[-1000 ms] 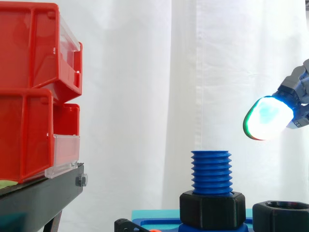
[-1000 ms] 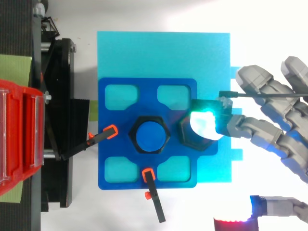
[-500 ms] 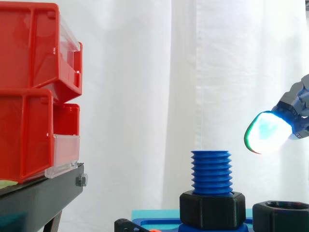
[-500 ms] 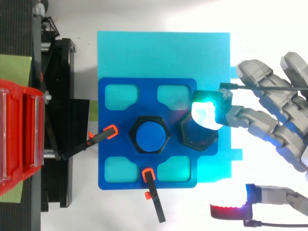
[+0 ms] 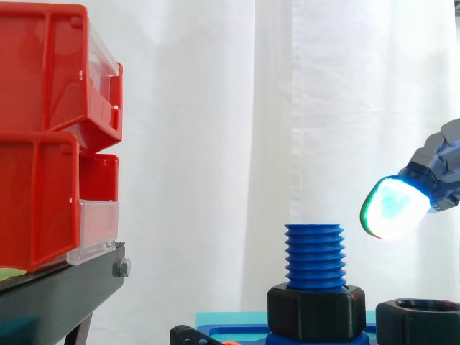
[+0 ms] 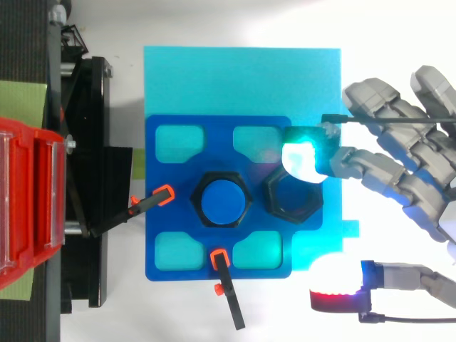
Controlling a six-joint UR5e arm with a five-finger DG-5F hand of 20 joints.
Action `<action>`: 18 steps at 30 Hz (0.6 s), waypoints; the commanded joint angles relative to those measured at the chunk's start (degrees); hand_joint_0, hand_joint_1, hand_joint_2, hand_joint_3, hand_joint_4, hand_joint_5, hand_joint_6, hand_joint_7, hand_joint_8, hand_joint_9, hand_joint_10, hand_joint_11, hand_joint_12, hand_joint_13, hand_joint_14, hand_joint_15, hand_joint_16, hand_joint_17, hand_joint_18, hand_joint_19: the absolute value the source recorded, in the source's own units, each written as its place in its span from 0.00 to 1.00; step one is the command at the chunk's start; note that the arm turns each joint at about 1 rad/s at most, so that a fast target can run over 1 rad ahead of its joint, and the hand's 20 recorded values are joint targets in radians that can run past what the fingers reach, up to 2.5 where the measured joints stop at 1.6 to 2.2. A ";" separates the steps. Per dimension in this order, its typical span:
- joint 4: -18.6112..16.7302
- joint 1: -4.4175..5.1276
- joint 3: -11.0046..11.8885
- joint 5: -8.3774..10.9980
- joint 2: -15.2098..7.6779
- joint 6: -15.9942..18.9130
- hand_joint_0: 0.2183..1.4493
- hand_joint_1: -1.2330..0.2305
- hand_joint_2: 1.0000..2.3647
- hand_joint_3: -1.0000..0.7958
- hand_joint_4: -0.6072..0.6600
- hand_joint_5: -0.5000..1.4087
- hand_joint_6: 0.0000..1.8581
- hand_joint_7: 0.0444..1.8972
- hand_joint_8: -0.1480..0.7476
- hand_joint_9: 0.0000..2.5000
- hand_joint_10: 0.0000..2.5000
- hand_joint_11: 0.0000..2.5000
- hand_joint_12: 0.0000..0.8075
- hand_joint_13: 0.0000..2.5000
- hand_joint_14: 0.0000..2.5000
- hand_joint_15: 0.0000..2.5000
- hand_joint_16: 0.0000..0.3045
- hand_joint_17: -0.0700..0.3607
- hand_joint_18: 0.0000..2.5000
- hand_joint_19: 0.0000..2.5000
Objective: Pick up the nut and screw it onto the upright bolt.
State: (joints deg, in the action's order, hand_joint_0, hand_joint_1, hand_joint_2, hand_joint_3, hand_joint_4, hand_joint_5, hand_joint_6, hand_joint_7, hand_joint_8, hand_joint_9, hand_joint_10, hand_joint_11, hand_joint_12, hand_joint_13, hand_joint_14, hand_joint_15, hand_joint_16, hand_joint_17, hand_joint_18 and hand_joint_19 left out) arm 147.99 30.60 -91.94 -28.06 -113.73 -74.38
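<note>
Side view: the black plastic hexagonal nut (image 5: 418, 322) sits at the lower right, lying flat with its bore facing up and its top edge bevelled. Just to its left the blue threaded plastic bolt (image 5: 314, 255) stands upright, its coarse thread bare above a black hexagonal collar (image 5: 316, 313) that rings its foot. Nut and collar are close side by side, and whether they touch cannot be told. At the left two red plastic bins (image 5: 50, 144) are stacked on a black stand (image 5: 61, 287), each with a clear front panel, and what they hold is hidden. The hand (image 5: 442, 162) comes in from the right. One white-and-cyan glowing fingertip (image 5: 392, 208) hangs in the air above the nut and to the right of the bolt's top, touching neither.

Top view: the nut (image 6: 293, 199) lies on a dark blue plate (image 6: 160, 249) with four rounded windows, which rests on a cyan square mat (image 6: 235, 78). The plate's blue shows through the nut's bore. The bolt (image 6: 224, 201) in its collar is just to the nut's left. Two black clamps with orange tips (image 6: 153, 201) reach onto the plate from the left and from below. The red bins (image 6: 28, 214) lie at the left edge. The hand (image 6: 399, 178) reaches in from the right with its fingers spread and nearly straight, holding nothing. The glowing fingertip (image 6: 303, 158) overlaps the nut's upper right corner, and a red-glowing thumb pad (image 6: 335, 299) lies to the lower right, well apart from the nut
</note>
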 commanded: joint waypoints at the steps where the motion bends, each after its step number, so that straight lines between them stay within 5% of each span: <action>1: 0.10 -0.10 0.01 -0.77 0.00 0.02 0.17 0.43 0.00 0.28 0.56 0.12 0.27 0.30 0.42 0.07 0.00 0.00 0.40 0.05 0.00 0.00 0.14 0.38 0.00 0.00; 7: 0.10 -0.28 0.01 -0.41 0.00 -0.15 0.18 0.43 0.00 0.28 0.56 0.12 0.27 0.30 0.41 0.07 0.00 0.00 0.39 0.05 0.00 0.00 0.13 0.37 0.00 0.00; 18: 3.44 -1.60 0.01 -2.79 0.00 -0.33 0.18 0.44 0.00 0.28 0.57 0.12 0.27 0.31 0.43 0.09 0.00 0.00 0.40 0.06 0.00 0.00 0.13 0.37 0.00 0.00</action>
State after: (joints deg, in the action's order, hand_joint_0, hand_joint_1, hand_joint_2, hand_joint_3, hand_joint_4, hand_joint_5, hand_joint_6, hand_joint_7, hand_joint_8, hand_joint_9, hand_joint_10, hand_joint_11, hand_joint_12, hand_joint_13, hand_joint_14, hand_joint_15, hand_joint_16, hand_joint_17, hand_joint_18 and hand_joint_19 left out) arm 151.07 29.35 -91.94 -30.03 -113.72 -74.53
